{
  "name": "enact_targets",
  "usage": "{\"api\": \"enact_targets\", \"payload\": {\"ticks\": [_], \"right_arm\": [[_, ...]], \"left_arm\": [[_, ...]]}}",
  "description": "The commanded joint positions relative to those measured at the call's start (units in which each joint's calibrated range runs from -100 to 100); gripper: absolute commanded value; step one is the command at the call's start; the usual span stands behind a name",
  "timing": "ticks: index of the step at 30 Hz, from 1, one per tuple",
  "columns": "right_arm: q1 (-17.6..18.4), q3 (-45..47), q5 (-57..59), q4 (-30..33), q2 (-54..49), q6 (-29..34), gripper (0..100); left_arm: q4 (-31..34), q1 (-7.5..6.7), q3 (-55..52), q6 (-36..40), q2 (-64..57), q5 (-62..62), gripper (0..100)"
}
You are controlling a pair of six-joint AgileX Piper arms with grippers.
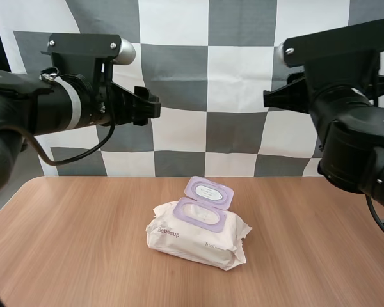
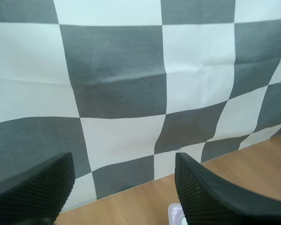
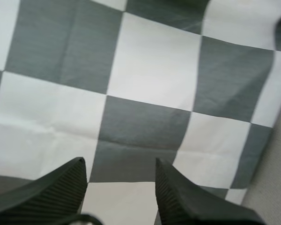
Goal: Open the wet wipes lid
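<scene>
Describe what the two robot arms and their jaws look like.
Both the left arm and right arm are black with rounded, bulky housings. The left arm carries a white band around its wrist. The jaws are black wedges with finely ribbed inner faces.

One pack of wet wipes (image 1: 198, 233) is lying on the single wooden tabletop (image 1: 83, 243), and it is carrying one lilac lid (image 1: 209, 192). Two hands are hanging in the air, a left hand (image 2: 124, 187) and a right hand (image 3: 121, 187), each showing two black fingers (image 2: 33, 192) standing apart.
</scene>
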State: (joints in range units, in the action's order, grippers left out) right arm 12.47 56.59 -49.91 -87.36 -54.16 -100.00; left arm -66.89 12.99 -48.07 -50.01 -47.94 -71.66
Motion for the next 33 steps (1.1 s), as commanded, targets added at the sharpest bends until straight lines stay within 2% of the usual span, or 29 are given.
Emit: {"api": "enact_targets", "payload": {"ticks": [1, 6, 12, 16, 22, 26, 33], "right_arm": [[0.0, 0.0, -1.5, -12.6, -2.8, 0.0, 61], [0.0, 0.0, -2.5, -12.6, -3.8, 0.0, 34], [0.0, 0.0, -2.5, -12.6, -3.8, 0.0, 2], [0.0, 0.1, -2.1, -12.6, -4.3, 0.0, 0], [0.0, 4.6, -1.9, -12.6, -14.4, 0.0, 0], [-0.1, 10.7, -2.0, -12.6, -20.4, 0.0, 0], [-3.9, 26.9, -2.0, -12.6, -30.9, 0.0, 0]], "left_arm": [[-1.6, -0.05, -2.0, 0.1, -3.5, -1.0, 100], [2.8, -0.05, -3.7, 0.0, -6.9, -4.4, 100], [2.5, -0.05, -3.7, 0.0, -7.4, -3.9, 100], [2.9, 0.65, -3.7, 0.0, -9.0, -2.7, 100], [2.9, -1.05, -3.8, 0.0, -16.9, 9.0, 100], [2.7, -3.66, -3.8, 0.0, -23.9, 14.1, 100], [2.4, -6.51, -10.2, 0.0, -32.8, 17.6, 100]]}}
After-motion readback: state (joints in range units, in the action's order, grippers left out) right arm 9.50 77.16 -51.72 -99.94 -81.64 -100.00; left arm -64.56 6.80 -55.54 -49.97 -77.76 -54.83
